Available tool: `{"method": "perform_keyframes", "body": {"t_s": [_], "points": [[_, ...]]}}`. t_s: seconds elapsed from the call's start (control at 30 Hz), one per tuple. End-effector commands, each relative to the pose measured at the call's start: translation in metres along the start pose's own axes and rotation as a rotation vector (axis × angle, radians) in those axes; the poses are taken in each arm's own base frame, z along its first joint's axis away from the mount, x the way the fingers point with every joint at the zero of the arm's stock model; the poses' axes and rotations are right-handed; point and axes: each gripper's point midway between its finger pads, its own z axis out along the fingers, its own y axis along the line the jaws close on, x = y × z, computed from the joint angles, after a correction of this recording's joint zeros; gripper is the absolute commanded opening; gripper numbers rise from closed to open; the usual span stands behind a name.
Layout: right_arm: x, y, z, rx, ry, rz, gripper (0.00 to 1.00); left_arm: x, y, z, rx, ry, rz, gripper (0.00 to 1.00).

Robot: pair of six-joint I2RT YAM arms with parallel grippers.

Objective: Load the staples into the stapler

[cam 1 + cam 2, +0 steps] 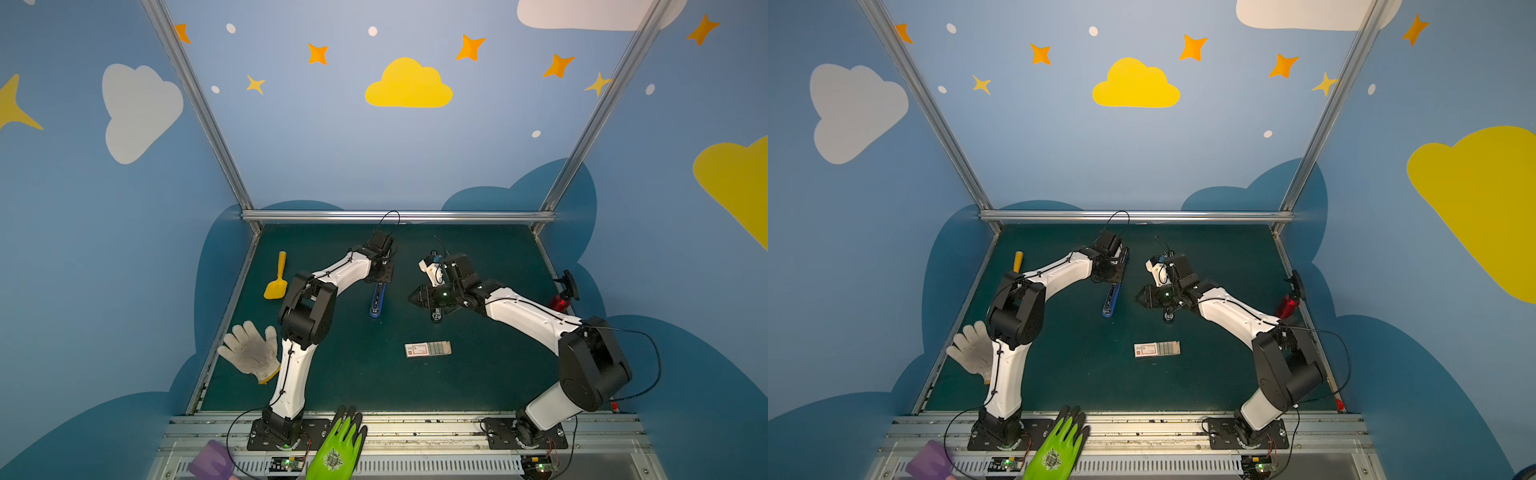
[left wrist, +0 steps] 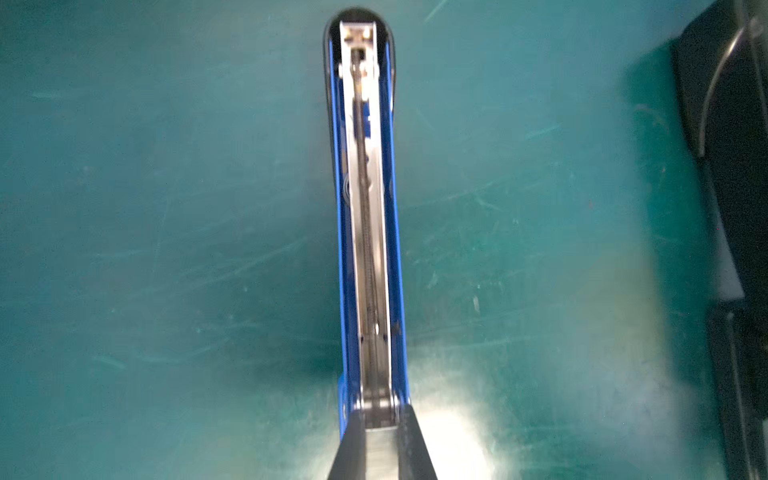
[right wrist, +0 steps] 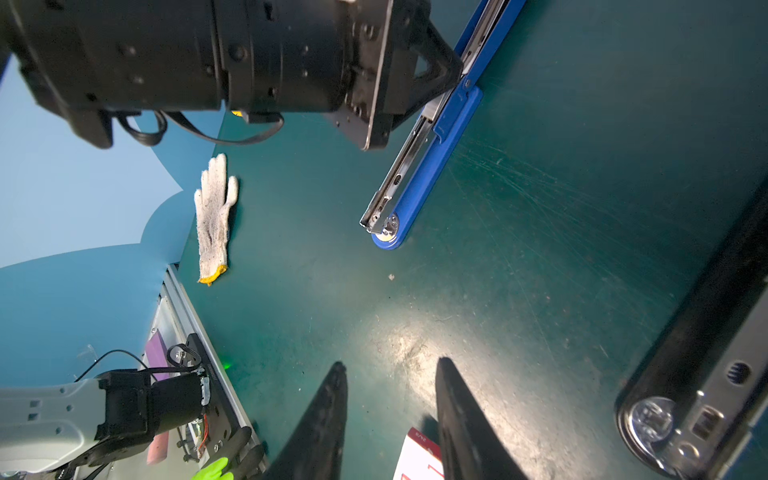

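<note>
The left claw (image 2: 380, 415) is pinched tight on the hinge end of the one long blue plastic stapler (image 2: 365, 208), whose metal channel lies open, while the right claw (image 3: 390, 365), half wide and empty, hovers nearer the one white cardboard box of staples (image 1: 428, 349), lying crosswise on its base side.

This is a robot lab's test cell, decorated like a nursery. Under the jaws of the left gripper (image 2: 379, 415) and the right gripper (image 3: 391, 364) lies a scratched dark green rubber work mat (image 1: 353, 374). Past the jaws, on the side away from the arm bases, bare silver aluminium frame rails (image 1: 399, 216) hold matte blue wall panels (image 1: 332, 145) printed with yellow and white clouds and orange stars. Back from the jaws, black bolted base plates (image 1: 498, 434) sit beside an exposed, green-lit circuit board (image 1: 286, 462).
</note>
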Motion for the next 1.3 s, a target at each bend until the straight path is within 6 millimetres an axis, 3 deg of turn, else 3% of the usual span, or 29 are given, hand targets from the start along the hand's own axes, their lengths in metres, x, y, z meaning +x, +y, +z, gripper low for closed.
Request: {"method": "perform_keyframes", "body": {"t_s": [0.0, 0.3, 0.73, 1.07, 1.27], "points": [[-0.003, 0.005, -0.009, -0.007, -0.025, -0.007, 0.37, 0.004, 0.005, -0.012, -0.024, 0.000, 0.004, 0.13], [-0.003, 0.006, -0.014, -0.003, -0.035, -0.011, 0.37, 0.011, 0.001, -0.025, -0.017, -0.004, 0.012, 0.23], [0.000, 0.007, -0.014, -0.011, -0.035, 0.000, 0.43, -0.003, 0.001, -0.065, 0.059, -0.048, -0.077, 0.31], [-0.009, 0.016, -0.007, -0.068, -0.058, -0.032, 0.54, -0.016, 0.003, -0.068, 0.299, -0.005, -0.279, 0.40], [-0.015, 0.018, 0.001, -0.074, -0.052, -0.043, 0.56, -0.019, 0.006, -0.050, 0.384, 0.094, -0.391, 0.44]]}}
